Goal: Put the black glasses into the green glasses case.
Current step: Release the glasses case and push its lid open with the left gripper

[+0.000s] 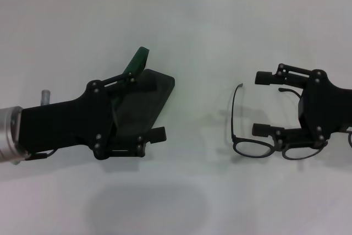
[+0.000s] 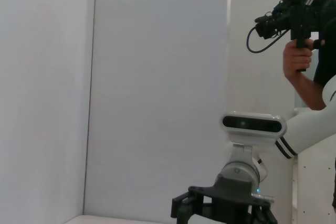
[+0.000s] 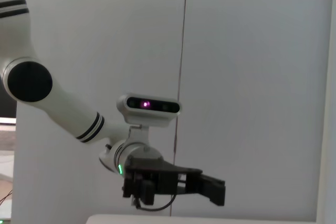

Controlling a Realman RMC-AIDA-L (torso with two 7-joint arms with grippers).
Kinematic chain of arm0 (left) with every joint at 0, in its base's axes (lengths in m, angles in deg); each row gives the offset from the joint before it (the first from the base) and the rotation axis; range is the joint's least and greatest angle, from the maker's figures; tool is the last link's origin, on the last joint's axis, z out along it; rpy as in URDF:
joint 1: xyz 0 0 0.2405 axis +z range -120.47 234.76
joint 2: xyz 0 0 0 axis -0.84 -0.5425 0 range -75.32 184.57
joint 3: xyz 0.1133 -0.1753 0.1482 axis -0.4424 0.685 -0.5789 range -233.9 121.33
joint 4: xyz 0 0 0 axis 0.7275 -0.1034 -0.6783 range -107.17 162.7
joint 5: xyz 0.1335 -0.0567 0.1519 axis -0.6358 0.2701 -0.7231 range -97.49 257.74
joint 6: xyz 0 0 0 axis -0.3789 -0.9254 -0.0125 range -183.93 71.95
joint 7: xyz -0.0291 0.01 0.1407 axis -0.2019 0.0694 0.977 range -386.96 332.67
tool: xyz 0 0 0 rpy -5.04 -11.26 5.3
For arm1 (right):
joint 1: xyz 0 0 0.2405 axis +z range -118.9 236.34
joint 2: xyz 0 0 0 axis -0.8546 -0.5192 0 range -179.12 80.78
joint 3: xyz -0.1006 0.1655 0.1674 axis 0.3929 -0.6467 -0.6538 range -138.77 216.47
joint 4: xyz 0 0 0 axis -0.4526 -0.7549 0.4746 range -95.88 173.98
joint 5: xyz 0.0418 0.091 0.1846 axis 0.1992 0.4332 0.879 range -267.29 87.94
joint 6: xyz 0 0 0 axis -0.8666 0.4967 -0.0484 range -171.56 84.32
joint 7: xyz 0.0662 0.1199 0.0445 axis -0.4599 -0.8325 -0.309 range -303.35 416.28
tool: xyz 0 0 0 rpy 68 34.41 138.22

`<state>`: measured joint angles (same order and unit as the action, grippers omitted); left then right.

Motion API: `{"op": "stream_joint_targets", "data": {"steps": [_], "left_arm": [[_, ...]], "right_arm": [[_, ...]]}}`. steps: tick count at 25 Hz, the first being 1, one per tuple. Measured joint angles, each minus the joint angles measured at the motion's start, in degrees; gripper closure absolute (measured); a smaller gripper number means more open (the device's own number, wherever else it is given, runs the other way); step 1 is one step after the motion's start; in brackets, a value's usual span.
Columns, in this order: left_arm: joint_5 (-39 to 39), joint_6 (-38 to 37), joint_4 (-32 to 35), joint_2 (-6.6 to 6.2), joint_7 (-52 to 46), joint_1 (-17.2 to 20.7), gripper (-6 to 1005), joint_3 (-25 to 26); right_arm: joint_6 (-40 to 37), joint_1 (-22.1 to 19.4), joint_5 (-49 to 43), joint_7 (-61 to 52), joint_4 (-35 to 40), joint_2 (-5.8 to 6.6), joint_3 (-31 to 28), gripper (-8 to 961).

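Note:
The green glasses case (image 1: pixel 144 98) lies left of centre on the white table, its dark inside facing up and a green edge (image 1: pixel 137 60) raised at the far side. My left gripper (image 1: pixel 147 104) is open and held high above the case. The black glasses (image 1: pixel 254 148) lie at the right, lenses toward me and one thin temple arm (image 1: pixel 234 108) running away from me. Open and pointing left, my right gripper (image 1: pixel 257 103) hovers over the glasses, its near finger (image 1: pixel 269 131) just above the lens frame. The left gripper (image 3: pixel 210 187) also shows in the right wrist view.
The white table (image 1: pixel 192 37) ends at a pale wall at the back. Bare tabletop lies between the case and the glasses. In the left wrist view a person holding a camera rig (image 2: pixel 299 19) stands behind the right arm's wrist (image 2: pixel 236 182).

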<state>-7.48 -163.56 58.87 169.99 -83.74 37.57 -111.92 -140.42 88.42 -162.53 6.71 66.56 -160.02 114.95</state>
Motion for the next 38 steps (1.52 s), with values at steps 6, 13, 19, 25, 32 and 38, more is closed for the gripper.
{"op": "stream_joint_targets", "data": {"steps": [6,13,19,25,32,38], "left_arm": [[-0.1,0.0,0.0,0.37,0.0,0.4,120,0.0],[-0.1,0.1,-0.5,0.58,-1.8,0.6,121,0.9],[-2.1,7.7,6.6,-0.70,-22.0,-0.4,121,7.1],[-15.5,18.7,17.6,-0.69,-41.5,-2.0,122,7.1],[-31.5,21.2,27.1,3.16,-52.6,-4.4,123,7.3],[-37.8,23.1,30.5,4.23,-57.2,-5.5,136,6.5]], "right_arm": [[-0.2,0.0,-0.9,0.0,0.0,-0.05,-0.1,110],[0.0,-0.1,-1.0,0.0,-0.2,-0.06,-0.1,111],[0.1,-1.2,-0.9,0.5,-0.1,-0.13,-0.6,111],[-0.2,-3.3,-0.9,0.7,0.0,-0.40,-7.9,112],[-0.3,-4.3,-0.9,0.7,-0.1,-0.49,-9.4,112],[-0.3,-4.4,-1.1,0.7,0.0,-0.49,-9.1,113]]}}
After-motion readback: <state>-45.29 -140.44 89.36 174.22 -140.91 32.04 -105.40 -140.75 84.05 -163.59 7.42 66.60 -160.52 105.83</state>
